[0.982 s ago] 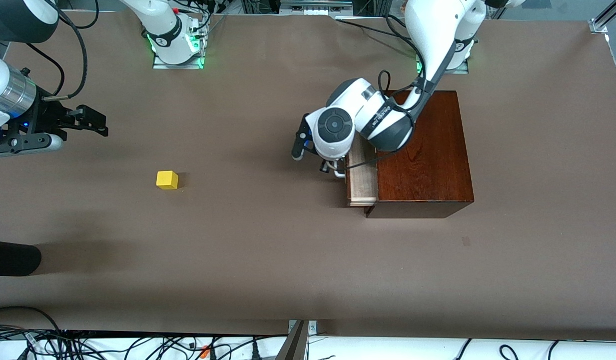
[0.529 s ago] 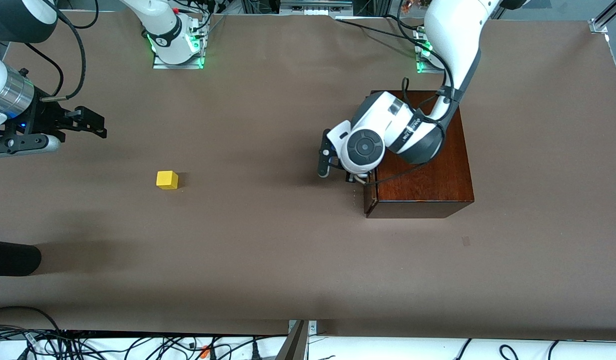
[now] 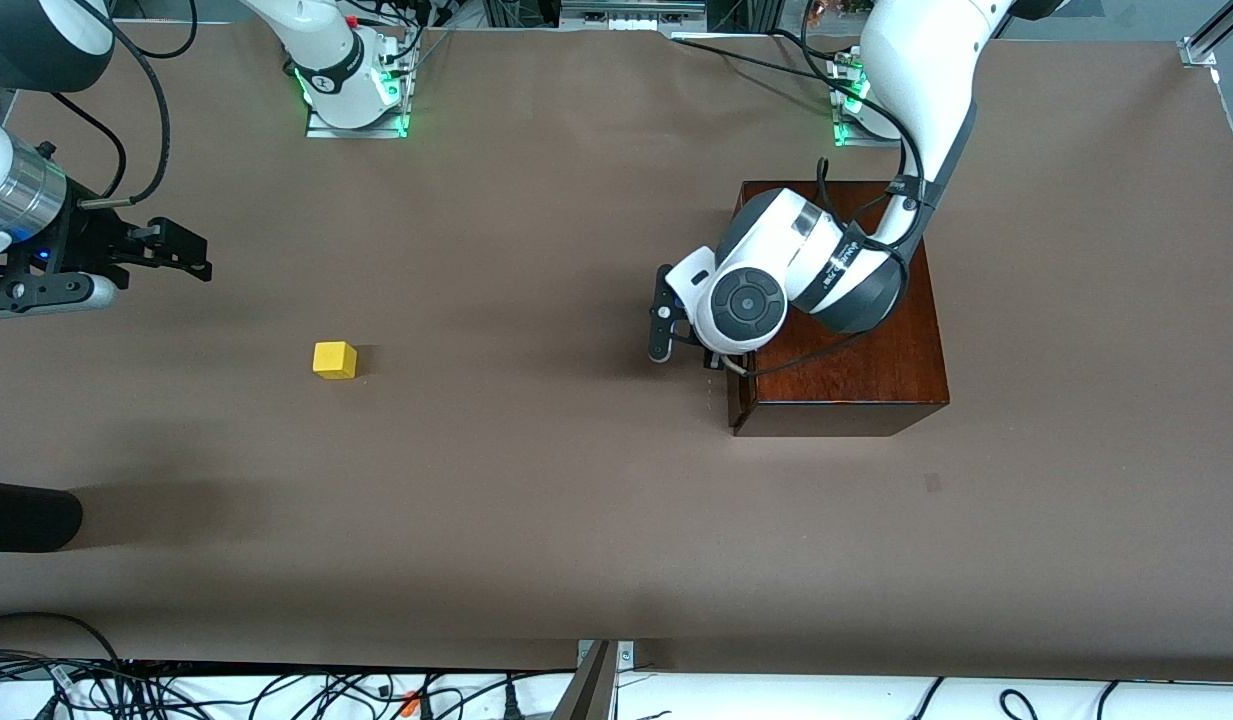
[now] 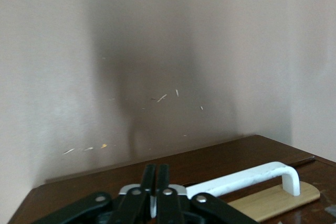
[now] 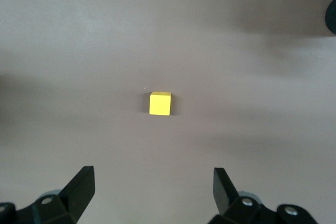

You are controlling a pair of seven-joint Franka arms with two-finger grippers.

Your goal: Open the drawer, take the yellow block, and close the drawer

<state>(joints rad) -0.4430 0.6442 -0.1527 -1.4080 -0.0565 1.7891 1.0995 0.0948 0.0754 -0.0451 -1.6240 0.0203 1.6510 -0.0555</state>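
Observation:
The dark reddish-brown box (image 3: 856,370) stands toward the left arm's end of the table, and its drawer is pushed in. My left gripper (image 3: 721,362) is at the drawer's front. In the left wrist view its fingers (image 4: 156,167) are closed together at one end of the white handle (image 4: 241,178). The yellow block (image 3: 335,359) sits on the bare table toward the right arm's end. My right gripper (image 3: 181,250) is open and empty and hangs above the table. The block (image 5: 160,103) lies ahead of its spread fingers (image 5: 155,174), apart from them.
A dark rounded object (image 3: 26,515) lies at the table's edge at the right arm's end, nearer to the front camera than the block. Cables (image 3: 276,690) run along the table's front edge. Brown table surface (image 3: 536,480) stretches between block and box.
The drawer has slid from open to shut. My left gripper moved with it toward the box. The right gripper barely drifted. The block has not moved.

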